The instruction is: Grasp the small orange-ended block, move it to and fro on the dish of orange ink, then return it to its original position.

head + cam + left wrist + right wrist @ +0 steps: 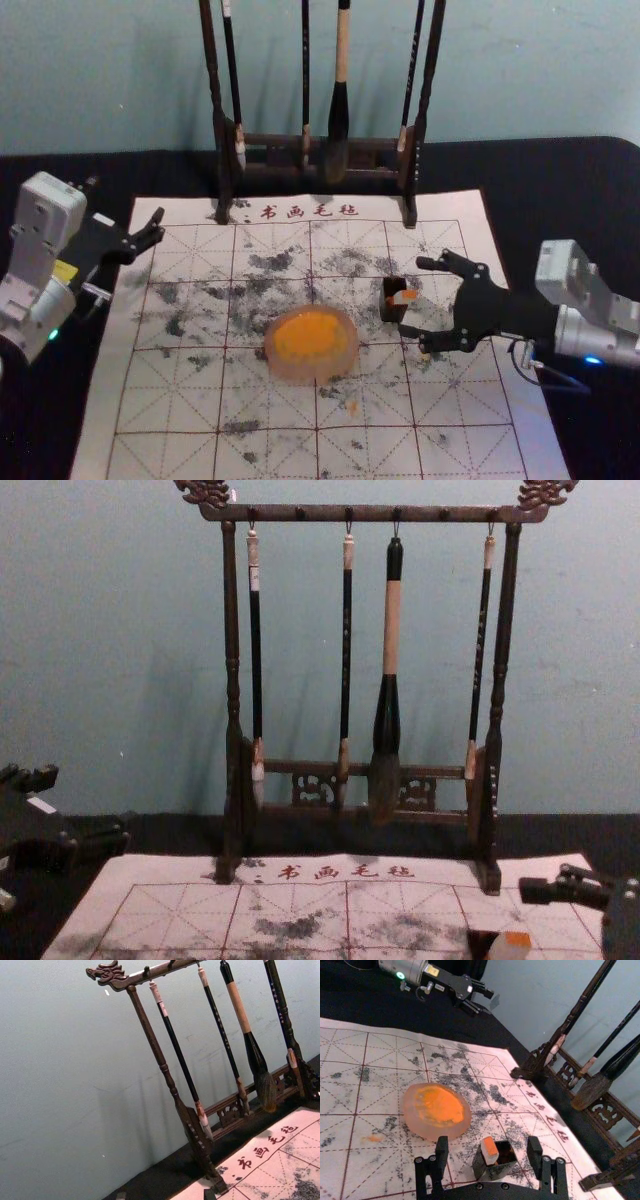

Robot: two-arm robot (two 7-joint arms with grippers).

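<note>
In the head view I count one block, one dark box, one dish and four brushes on one rack, and my right gripper is open around the block, with the dish beyond its fingertips, while my left gripper is parked well apart, on the left side. In the right wrist view the block is pale with an orange end and leans in the open box, between my spread fingers, and the dish has orange ink. In the chest view, the orange end is to the left of my right gripper.
</note>
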